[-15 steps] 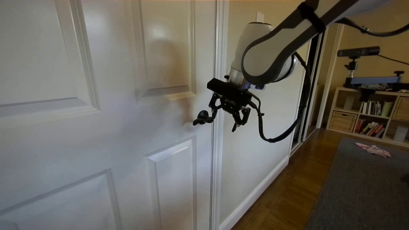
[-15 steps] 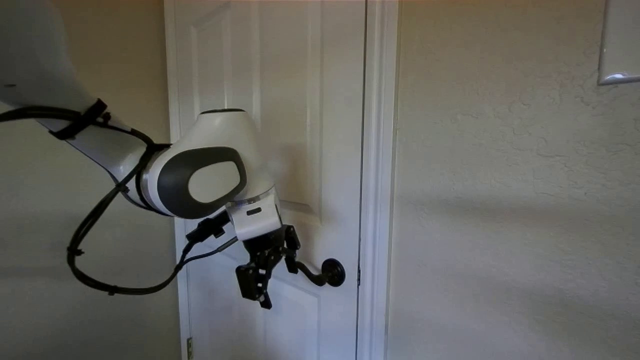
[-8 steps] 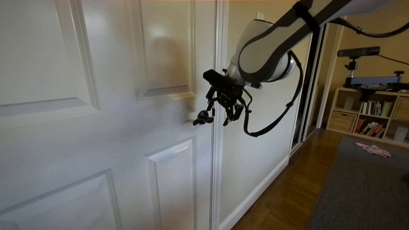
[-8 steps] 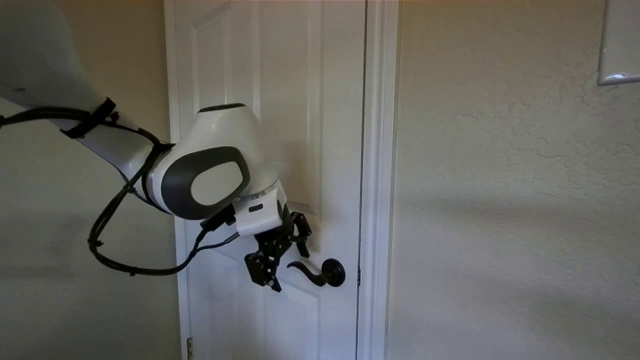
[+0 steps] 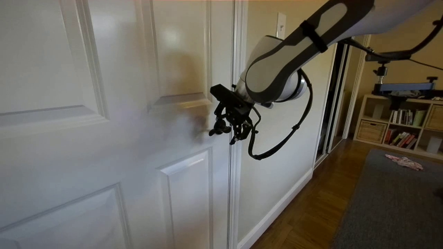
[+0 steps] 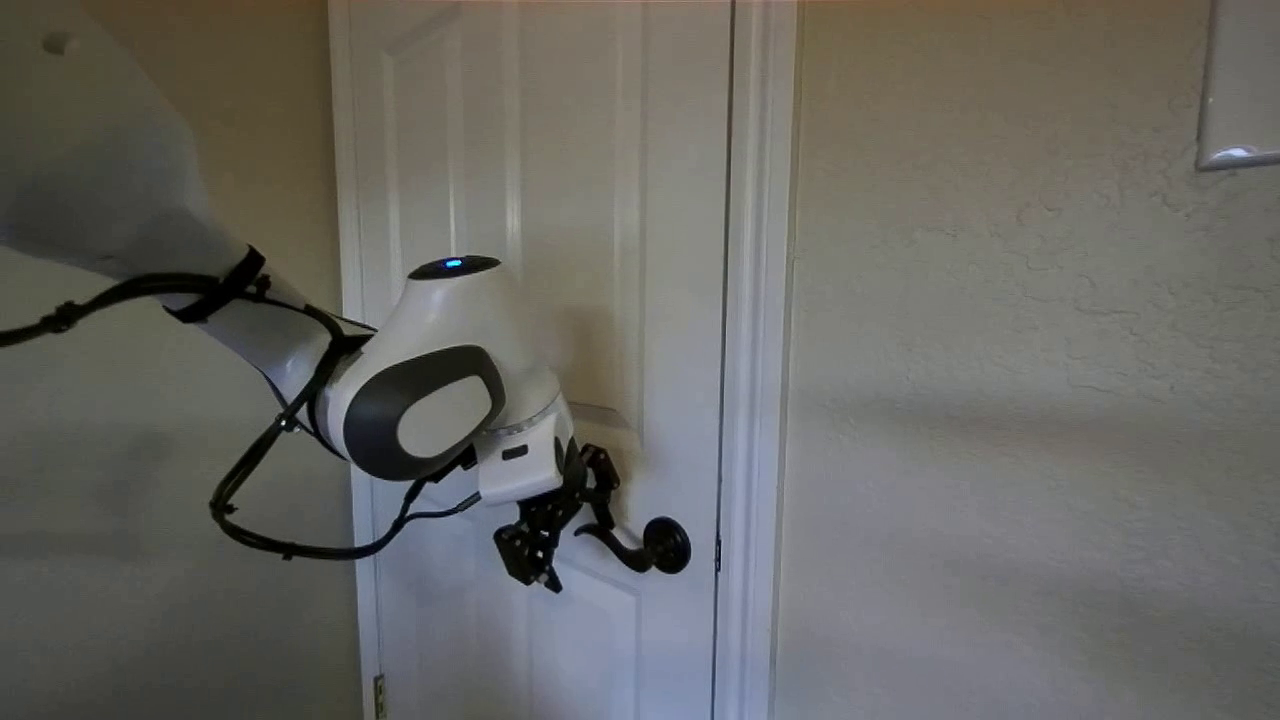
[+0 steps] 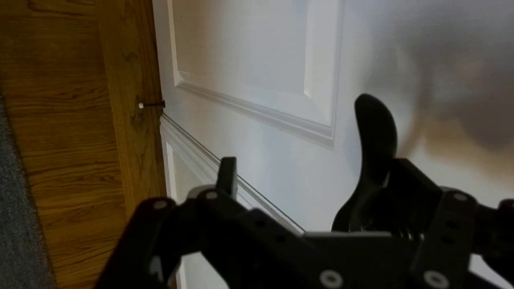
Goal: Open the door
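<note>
Cream wall (image 6: pixel 1000 350), closed white door (image 6: pixel 610 340), tool (image 6: pixel 580 553) wide at the handle (image 6: pixel 655 548)

Textured and pale, the wall stretches toward three o'clock from the door in an exterior view, the corner of a light panel (image 6: pixel 1243 80) showing at two. The door, raised panels on its face, sits flush in its frame (image 6: pixel 757 350); seen in an exterior view, the door (image 5: pixel 128 152) fills the nine o'clock side. Its dark handle sits near the three o'clock edge and curves toward nine.

In the wrist view the tool's fingers (image 7: pixel 227 172) stand wide apart, at nine and three o'clock of the gap, with the handle just beside the three o'clock finger. In an exterior view that same finger's tip meets the handle's outline from above, while the other finger hangs toward seven o'clock of it, lower over the door; whether finger and handle touch, I cannot tell. There the white-and-grey arm (image 6: pixel 450 310) slants from ten o'clock, a small blue light (image 6: pixel 454 263) on its wrist cap, a black cable (image 6: pixel 289 550) looping at eight.

Around the room, in an exterior view, a light switch (image 5: pixel 281 26) sits at one o'clock, and a shelf (image 5: pixel 406 125) with books (image 5: pixel 401 138) and a woven basket (image 5: pixel 372 131) stands at three. A dark grey rug (image 5: pixel 391 207) bearing a pink cloth (image 5: pixel 405 162) lies at four o'clock on the wooden floor (image 5: pixel 311 207).
</note>
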{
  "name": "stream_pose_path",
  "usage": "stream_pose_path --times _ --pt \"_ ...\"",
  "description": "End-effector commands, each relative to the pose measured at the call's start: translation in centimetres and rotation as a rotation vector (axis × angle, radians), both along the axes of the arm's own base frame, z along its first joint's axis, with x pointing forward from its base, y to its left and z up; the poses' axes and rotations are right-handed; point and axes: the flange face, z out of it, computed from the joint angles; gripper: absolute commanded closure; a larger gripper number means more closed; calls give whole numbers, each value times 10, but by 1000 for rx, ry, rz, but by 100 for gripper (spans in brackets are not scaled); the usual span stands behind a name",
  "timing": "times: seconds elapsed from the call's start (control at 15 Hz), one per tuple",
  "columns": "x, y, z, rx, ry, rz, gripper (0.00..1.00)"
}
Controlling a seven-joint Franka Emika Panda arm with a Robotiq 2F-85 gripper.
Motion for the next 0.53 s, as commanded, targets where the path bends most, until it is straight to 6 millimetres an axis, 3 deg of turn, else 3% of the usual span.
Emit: stream_pose_path --times 0.0,0.47 --pt "12 2 1 -5 -55 -14 30" --pt "13 2 10 -31 -118 -27 76"
